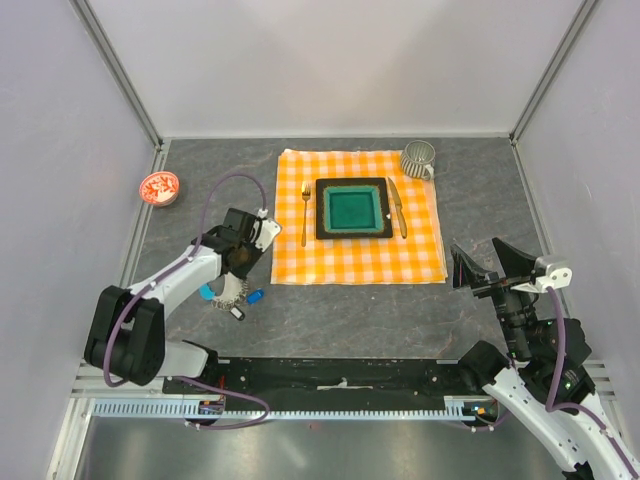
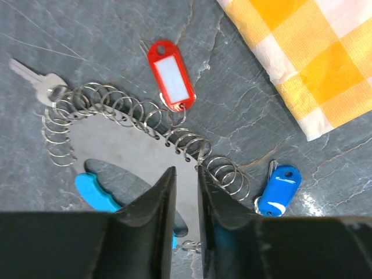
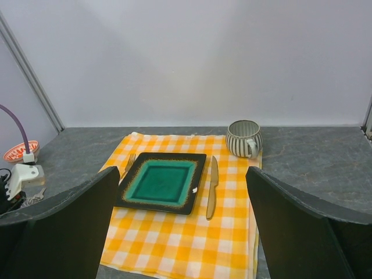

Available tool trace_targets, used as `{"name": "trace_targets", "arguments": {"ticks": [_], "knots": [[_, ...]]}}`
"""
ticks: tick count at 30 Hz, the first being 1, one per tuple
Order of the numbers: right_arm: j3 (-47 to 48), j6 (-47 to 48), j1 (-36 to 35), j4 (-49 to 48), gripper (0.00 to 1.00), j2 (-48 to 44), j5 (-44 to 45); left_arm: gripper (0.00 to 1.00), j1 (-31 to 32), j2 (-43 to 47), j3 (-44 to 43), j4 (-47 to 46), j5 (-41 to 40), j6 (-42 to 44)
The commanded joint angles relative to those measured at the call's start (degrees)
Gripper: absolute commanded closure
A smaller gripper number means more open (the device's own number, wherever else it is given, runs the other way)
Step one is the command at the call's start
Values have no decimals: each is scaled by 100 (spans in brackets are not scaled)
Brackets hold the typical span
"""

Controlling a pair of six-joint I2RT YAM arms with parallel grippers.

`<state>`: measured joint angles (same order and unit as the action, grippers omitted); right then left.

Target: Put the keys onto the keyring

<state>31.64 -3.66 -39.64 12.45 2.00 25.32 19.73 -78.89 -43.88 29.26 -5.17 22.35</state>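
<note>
At the far left, a red-and-white dish (image 1: 158, 187) sat by the wall, well apart from the work. The left gripper (image 2: 186, 172) hung low over the grey table (image 1: 480, 200), just off the near-left corner of the orange checked cloth (image 1: 360, 255). Its jaws stood only a narrow slit apart with the keyring's metal plate showing below them, so they had hold of nothing.

The keyring (image 2: 125, 108) lay flat under that gripper as a curved metal plate edged with an arc of small separate wire rings, with its cyan clip (image 2: 96, 193) beside the left finger. A silver key (image 2: 34, 80) lay at the arc's left end with its head overlapping the first ring. A red tag (image 2: 170, 74) touched the middle of the arc, and a blue tag (image 2: 279, 187) lay just beside its right end. Whether any of them was actually threaded on could not be told.

This looked like a regrasp stage of the threading, with the tips poised right against the wire near the arc's right half. The next move probably called for opening a little wider and settling on one piece, either the wire or a tag. A thin ring lying flat would need a low, square pinch to keep it from skidding.

Further right, a green plate (image 1: 322, 210), a fork (image 1: 305, 213), a knife (image 1: 397, 207) and a striped mug (image 1: 419, 158) lay on the cloth. The right gripper (image 1: 487, 262) hovered well away, its jaws spread wide and empty. It would probably have to come across to hold the ring steady.
</note>
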Motion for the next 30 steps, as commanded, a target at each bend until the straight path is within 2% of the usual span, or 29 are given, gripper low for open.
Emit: {"name": "trace_targets", "arguments": {"ticks": [1,5,9,13,19,23,30], "knots": [[35,-56,-18,-243,2,-77,-45,64,-65,593,125,-472,-28,-134],[44,-38,-18,-252,2,-77,-27,59,-101,761,204,-509,69,-213],[44,-29,-9,-234,2,-77,-1,60,-109,753,222,-456,139,-240],[53,-29,-18,-225,2,-77,-1,66,-92,682,222,-377,253,-161],[53,-21,-18,-217,2,-95,17,63,-31,594,239,-254,630,-12],[53,-12,-18,-208,2,-95,17,61,75,472,248,-245,543,41],[53,-12,-26,-216,2,-103,34,59,233,58,116,-78,-63,85]]}}
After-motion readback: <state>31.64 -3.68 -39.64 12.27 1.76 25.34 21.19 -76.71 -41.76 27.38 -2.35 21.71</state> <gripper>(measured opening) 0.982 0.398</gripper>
